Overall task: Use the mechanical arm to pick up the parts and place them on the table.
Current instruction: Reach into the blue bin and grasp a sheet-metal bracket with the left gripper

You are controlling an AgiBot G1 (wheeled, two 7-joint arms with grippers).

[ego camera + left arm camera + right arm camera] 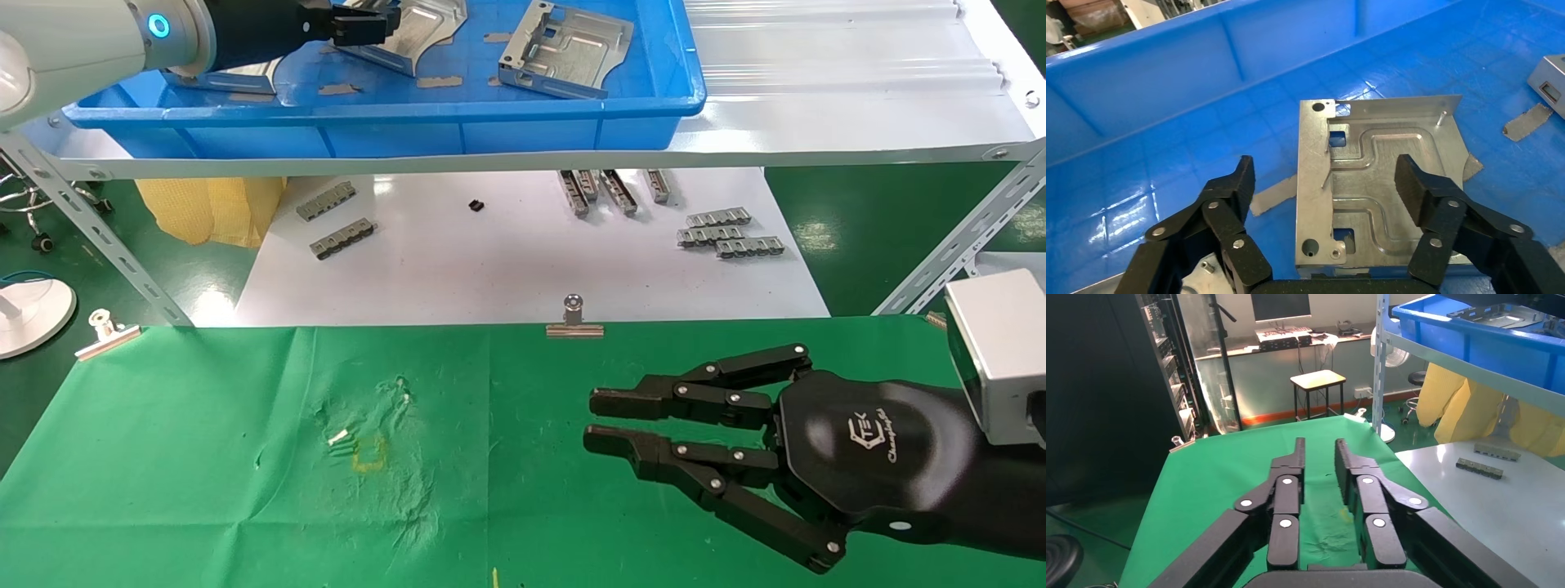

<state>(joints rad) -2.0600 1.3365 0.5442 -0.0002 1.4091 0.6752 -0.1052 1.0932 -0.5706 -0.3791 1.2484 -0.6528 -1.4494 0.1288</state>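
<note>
Left gripper (1324, 177) spread wide over a part (1379, 190) in the blue tray (1156, 86); should lower straddling its flanges, then clamp; right gripper (601, 420), fingers nearly together and empty, hovers above the table (204, 457).

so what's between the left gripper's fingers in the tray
One part, lying flat on the blue tray, between the open left gripper fingers, untouched; left wrist view.

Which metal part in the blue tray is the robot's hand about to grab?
The middle part, right under the open left end effector; the others lie off to each side.

Head view downward; wrist views close behind each claw.
</note>
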